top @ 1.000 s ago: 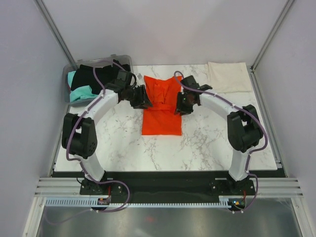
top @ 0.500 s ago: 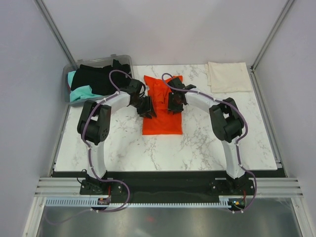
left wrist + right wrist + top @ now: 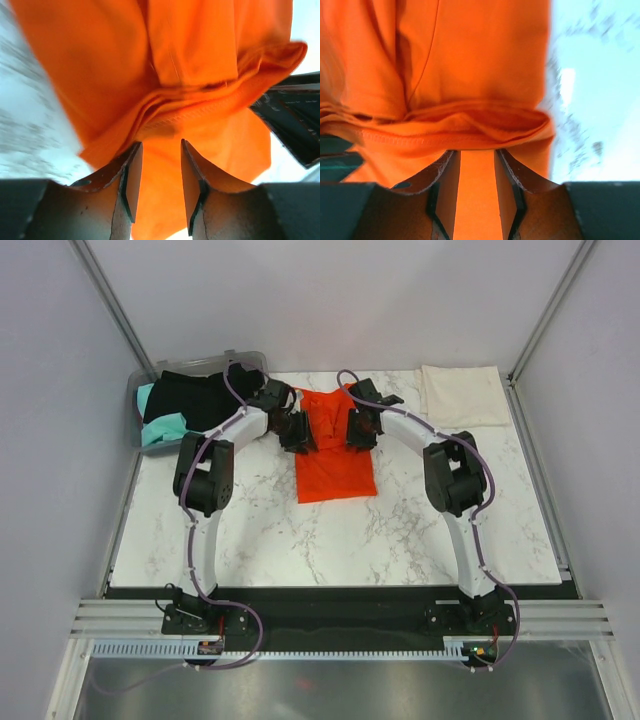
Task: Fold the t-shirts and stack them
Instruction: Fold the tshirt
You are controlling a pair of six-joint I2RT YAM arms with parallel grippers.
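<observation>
The orange-red t-shirt (image 3: 335,472) lies partly folded, long and narrow, in the middle of the marble table. My left gripper (image 3: 299,432) is at its left edge and my right gripper (image 3: 359,430) at its right edge, both on the far half. In the left wrist view (image 3: 160,142) and the right wrist view (image 3: 476,151) the jaws stand a narrow gap apart, filled with orange cloth; the bunched hem (image 3: 445,132) spreads just past the fingertips. The cream-white t-shirt (image 3: 462,395) lies folded at the far right. Black (image 3: 195,400) and teal (image 3: 160,428) t-shirts sit in the bin.
The clear grey plastic bin (image 3: 138,390) stands at the table's far left corner. Grey walls close in the sides and back. The right gripper's black body (image 3: 295,120) shows at the right of the left wrist view.
Both grippers have moved lower over the orange-red t-shirt and then toward the far edge. The shirt's near edge has shifted back and slightly right, and its far part looks narrower.
</observation>
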